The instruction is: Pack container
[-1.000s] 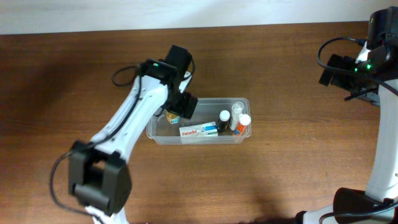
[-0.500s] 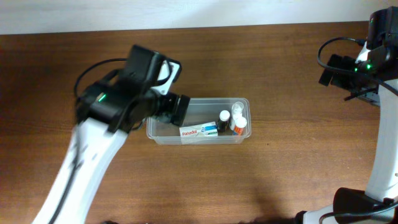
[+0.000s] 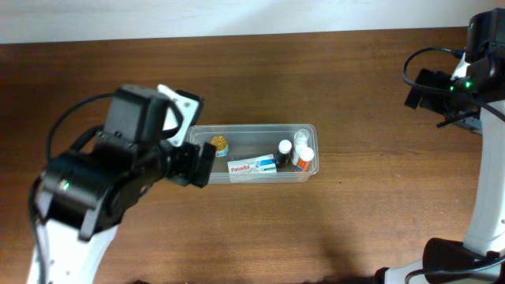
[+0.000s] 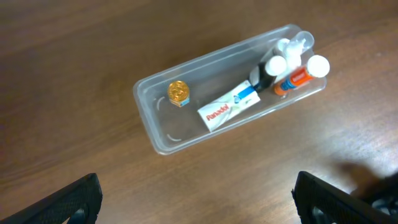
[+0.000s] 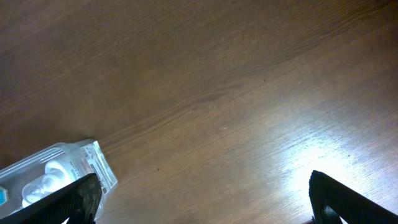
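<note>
The left gripper (image 4: pixel 198 202) hung spread and empty over the container (image 4: pixel 163 121) at mid-table, which held a gold-capped jar (image 4: pixel 178 93), a Panadol box (image 4: pixel 227 109) and small bottles (image 4: pixel 292 59). Far right, the right gripper (image 5: pixel 202 202) was spread and empty too. With nothing loose in sight, packing looked essentially done.

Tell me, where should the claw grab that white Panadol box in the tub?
Probably across the narrow width of the Panadol box, near its middle, coming straight down. It lies flat and long, the container walls block any sideways approach, and the bottles crowd one end.
</note>
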Action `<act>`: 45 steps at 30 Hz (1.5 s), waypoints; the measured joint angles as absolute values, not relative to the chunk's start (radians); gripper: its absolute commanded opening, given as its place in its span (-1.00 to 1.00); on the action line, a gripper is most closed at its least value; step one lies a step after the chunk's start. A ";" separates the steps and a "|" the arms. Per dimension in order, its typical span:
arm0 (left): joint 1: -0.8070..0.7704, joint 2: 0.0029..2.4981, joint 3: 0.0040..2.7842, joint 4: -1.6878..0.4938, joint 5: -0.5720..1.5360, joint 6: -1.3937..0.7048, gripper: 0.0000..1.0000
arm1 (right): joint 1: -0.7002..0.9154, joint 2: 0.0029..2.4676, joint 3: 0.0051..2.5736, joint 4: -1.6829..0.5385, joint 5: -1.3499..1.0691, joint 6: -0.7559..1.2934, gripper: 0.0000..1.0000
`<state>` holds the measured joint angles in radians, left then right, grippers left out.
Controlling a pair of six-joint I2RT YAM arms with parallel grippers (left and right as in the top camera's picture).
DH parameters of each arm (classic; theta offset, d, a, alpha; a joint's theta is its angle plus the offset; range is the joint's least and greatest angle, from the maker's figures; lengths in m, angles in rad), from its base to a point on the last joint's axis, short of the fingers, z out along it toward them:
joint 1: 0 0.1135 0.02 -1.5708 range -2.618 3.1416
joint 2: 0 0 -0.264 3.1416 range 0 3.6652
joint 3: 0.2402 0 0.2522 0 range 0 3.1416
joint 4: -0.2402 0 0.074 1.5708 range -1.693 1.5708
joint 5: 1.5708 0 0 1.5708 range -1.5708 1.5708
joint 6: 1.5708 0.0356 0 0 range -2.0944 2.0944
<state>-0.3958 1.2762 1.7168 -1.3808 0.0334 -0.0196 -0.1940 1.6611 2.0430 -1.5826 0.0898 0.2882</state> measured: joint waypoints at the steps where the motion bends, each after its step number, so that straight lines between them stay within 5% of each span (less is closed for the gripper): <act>1: -0.390 1.259 1.717 -1.386 0.023 -0.019 0.99 | -0.194 1.661 2.043 -1.583 0.090 0.289 0.97; 8: -0.306 1.101 1.665 -1.271 -0.087 -0.008 0.99 | -0.194 1.661 2.043 -1.583 0.090 0.289 0.97; 21: 0.072 0.557 0.969 -0.500 -0.007 0.096 0.99 | -0.194 1.661 2.043 -1.583 0.090 0.289 0.97; 32: 0.092 0.194 0.314 -0.031 0.184 0.110 0.99 | -0.194 1.661 2.043 -1.583 0.090 0.288 0.97; 45: 0.092 0.019 0.059 0.098 0.249 0.112 0.99 | -0.194 1.661 2.043 -1.583 0.090 0.289 0.97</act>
<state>0.0921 0.0189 0.0586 0.0978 0.2485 0.1123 -0.1940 1.6611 2.0430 -1.5829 0.0898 0.2886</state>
